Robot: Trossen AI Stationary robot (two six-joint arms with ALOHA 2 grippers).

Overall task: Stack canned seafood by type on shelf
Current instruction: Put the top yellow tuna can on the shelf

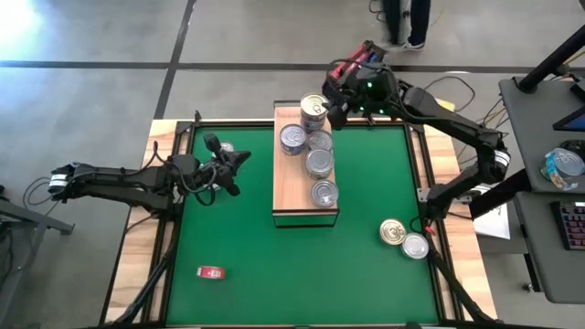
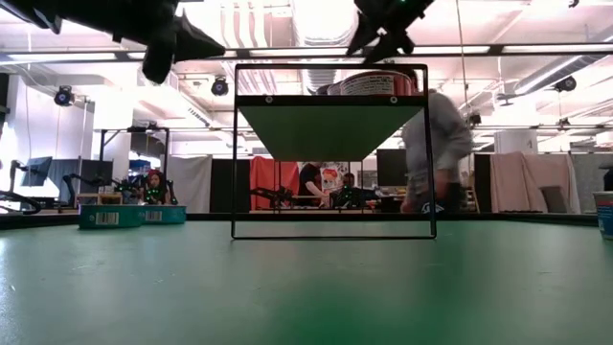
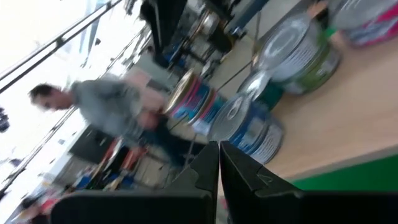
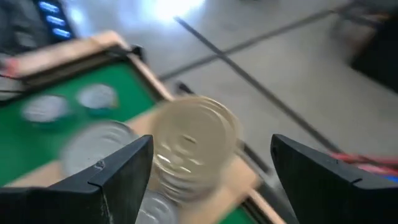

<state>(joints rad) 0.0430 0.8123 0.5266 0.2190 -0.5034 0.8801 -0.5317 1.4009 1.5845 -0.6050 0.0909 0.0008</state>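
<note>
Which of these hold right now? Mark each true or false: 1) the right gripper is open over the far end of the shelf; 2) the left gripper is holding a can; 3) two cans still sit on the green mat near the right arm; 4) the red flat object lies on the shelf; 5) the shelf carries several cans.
1) True: the right gripper stands open by the gold-lidded can stack at the far end of the shelf.
2) False: the left gripper is shut and empty, hovering over the mat.
3) True: a gold-lidded can and a silver-lidded can.
4) False: the red flat object lies on the mat.
5) True.
</note>
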